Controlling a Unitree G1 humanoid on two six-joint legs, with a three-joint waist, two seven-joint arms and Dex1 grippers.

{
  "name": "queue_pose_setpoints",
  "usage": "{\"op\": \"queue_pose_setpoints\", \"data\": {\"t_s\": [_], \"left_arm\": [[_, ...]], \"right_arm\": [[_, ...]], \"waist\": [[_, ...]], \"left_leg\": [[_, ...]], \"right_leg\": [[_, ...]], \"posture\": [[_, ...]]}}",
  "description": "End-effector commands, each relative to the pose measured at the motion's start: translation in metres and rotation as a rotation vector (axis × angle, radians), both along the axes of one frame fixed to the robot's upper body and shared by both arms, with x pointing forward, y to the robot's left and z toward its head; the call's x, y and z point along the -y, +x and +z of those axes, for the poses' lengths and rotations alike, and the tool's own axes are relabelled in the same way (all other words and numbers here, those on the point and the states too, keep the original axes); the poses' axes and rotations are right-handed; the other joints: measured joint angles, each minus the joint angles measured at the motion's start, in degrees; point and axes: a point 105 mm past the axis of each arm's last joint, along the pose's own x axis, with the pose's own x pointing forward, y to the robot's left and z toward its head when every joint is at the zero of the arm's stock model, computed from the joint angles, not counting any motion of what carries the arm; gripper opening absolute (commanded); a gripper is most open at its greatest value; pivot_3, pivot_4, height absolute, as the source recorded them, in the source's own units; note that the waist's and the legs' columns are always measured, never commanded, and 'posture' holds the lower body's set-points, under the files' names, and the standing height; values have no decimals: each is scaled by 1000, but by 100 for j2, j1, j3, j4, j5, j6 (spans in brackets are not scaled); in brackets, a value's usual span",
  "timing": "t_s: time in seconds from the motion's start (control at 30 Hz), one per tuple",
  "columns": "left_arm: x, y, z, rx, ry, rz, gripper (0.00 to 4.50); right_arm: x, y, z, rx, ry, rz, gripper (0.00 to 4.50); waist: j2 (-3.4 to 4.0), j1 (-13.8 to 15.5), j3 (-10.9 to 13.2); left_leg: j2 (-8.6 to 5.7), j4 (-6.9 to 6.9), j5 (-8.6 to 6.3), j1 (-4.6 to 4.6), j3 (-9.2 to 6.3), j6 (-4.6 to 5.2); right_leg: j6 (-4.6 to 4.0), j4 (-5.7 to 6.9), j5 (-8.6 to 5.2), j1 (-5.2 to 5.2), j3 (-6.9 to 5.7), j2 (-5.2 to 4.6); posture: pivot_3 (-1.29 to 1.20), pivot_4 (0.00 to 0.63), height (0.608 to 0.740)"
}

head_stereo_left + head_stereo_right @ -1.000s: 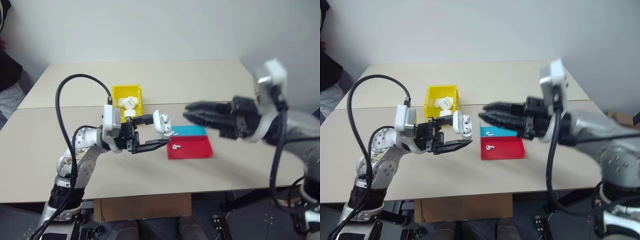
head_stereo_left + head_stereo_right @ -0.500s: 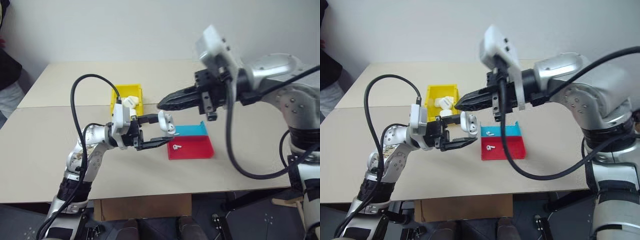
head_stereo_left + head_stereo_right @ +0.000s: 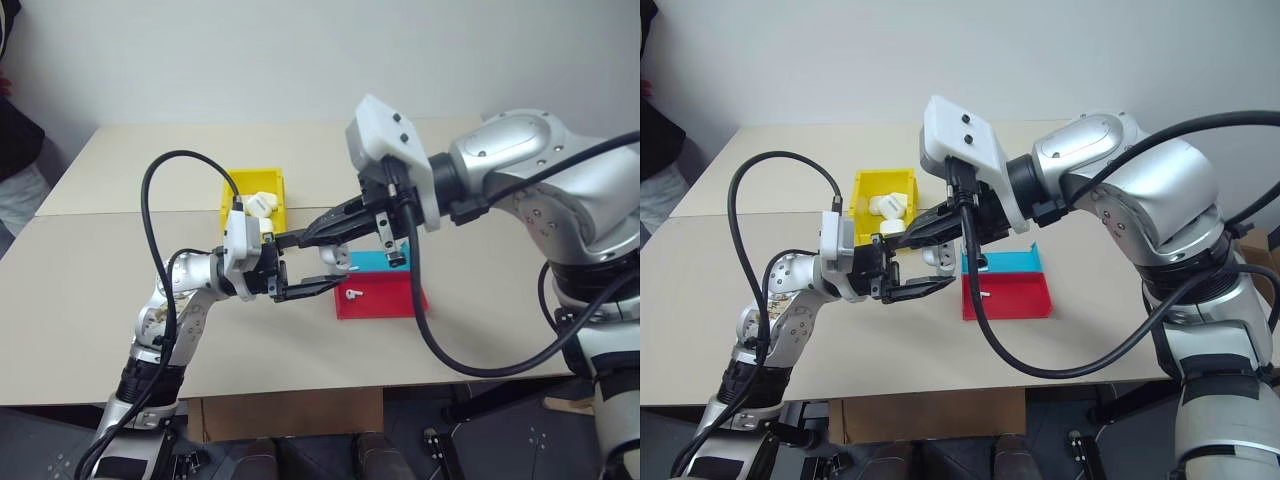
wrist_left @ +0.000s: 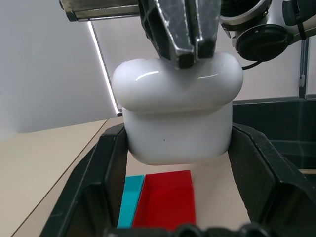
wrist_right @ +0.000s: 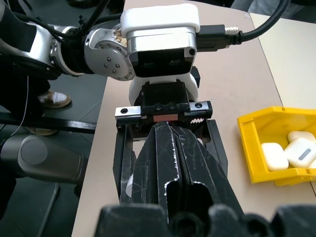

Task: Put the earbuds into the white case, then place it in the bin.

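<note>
My left gripper [image 3: 318, 263] is shut on the white case [image 4: 177, 113] and holds it above the table, with one finger on each side of it. The case's lid is open. My right gripper [image 4: 190, 49] is shut, and its joined fingertips rest on top of the lid. One earbud [image 3: 350, 293] lies in the red tray [image 3: 390, 298]. Another earbud [image 3: 982, 265] lies in the blue tray [image 3: 1010, 262]. The yellow bin [image 3: 252, 178] stands behind the left gripper and has white cases in it.
The red and blue trays lie side by side on the beige table [image 3: 90, 300], just right of the held case. A seam [image 3: 120, 213] runs across the table under the bin. My right arm [image 3: 520, 190] reaches over the trays. A person [image 3: 15, 150] stands at the far left edge.
My right gripper swung in from the right, shut, and came down onto the case. The lid, open a second ago, is still open. The left gripper kept still.
</note>
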Motion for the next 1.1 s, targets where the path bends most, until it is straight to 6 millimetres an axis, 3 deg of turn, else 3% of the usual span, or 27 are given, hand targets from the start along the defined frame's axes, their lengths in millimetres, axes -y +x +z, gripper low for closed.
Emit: {"op": "queue_pose_setpoints", "data": {"t_s": [0.03,0.47,0.57,0.73,0.87,0.93,1.1], "left_arm": [[1,-7,13,68,-31,-14,2776],[-3,-8,14,64,-39,-6,2776],[-3,-8,13,65,-39,-2,2776],[-7,-6,16,69,-64,39,2776],[-18,4,34,80,-128,196,2776],[-24,14,42,88,-154,310,2776],[-49,71,54,-41,-113,780,2776]], "right_arm": [[3,-2,3,46,-10,-2,35],[26,9,-2,44,-15,-82,35],[30,8,5,30,32,-87,35],[46,11,38,32,277,-137,35],[65,15,45,100,439,-263,35],[73,20,34,116,445,-352,35],[83,25,-2,5,501,-509,35]], "waist": [[0,-2,0],[0,0,0],[0,-6,0],[-2,8,-1],[-4,35,-1],[-4,61,-1],[-8,107,1]], "left_leg": [[0,0,0,0,0,0],[-2,2,0,1,1,0],[-1,2,0,3,1,0],[-1,3,0,2,0,0],[0,2,0,2,-1,0],[-1,3,0,2,-1,0],[-2,7,0,9,-4,0]], "right_leg": [[0,0,0,0,0,0],[0,1,0,1,0,-1],[0,1,0,2,1,0],[-5,2,3,3,0,-1],[-11,-2,7,7,-1,-1],[-10,-1,8,7,0,-2],[22,10,-8,11,0,1]], "posture": [[0,150,740],[0,150,740],[0,150,740],[0,150,740],[0,150,740],[0,150,740],[0,150,740]]}}
